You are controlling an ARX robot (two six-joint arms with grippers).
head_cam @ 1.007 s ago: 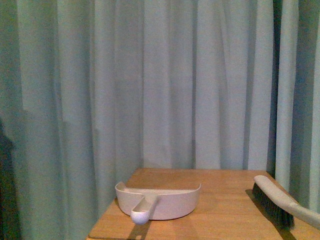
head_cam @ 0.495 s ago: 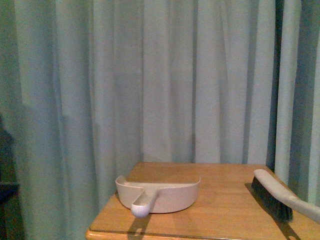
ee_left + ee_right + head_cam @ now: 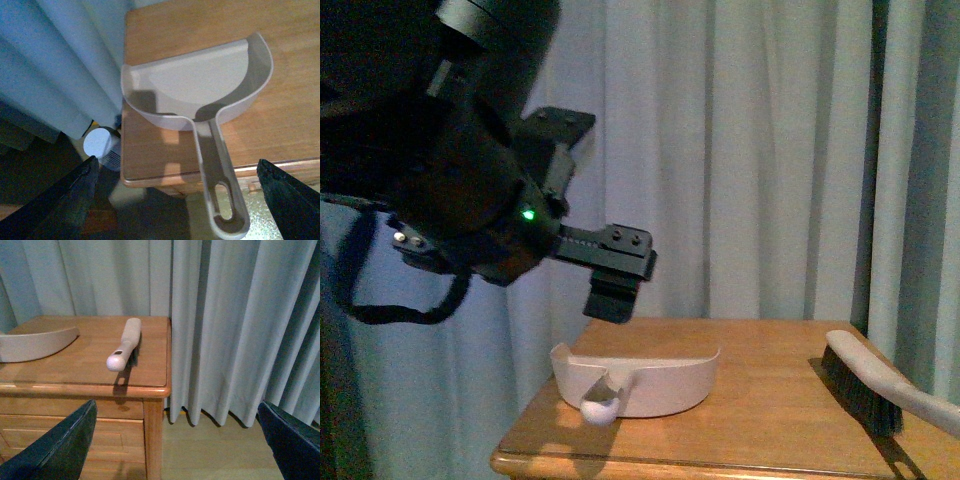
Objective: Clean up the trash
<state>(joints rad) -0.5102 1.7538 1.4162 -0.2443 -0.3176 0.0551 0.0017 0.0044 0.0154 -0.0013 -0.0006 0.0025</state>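
Note:
No trash shows in any view. A beige dustpan [image 3: 650,385] lies near the left end of the wooden table [image 3: 770,425], its knobbed handle sticking out over the front edge. My left gripper [image 3: 615,295] hangs open above and in front of the pan, over its handle. In the left wrist view the dustpan [image 3: 200,85] lies below the open left gripper [image 3: 180,210], with the handle between the two fingers and untouched. My right gripper [image 3: 175,450] is open and empty, held in front of the table's right corner.
A hand brush [image 3: 870,390] lies near the table's right edge; it shows as the brush [image 3: 125,342] in the right wrist view. Pale curtains [image 3: 750,160] hang close behind and beside the table. A white-topped round container [image 3: 100,145] stands on the floor by the table's left end.
My left arm has come into the front view from the upper left and now hangs over the dustpan. The dustpan and brush lie where they were.

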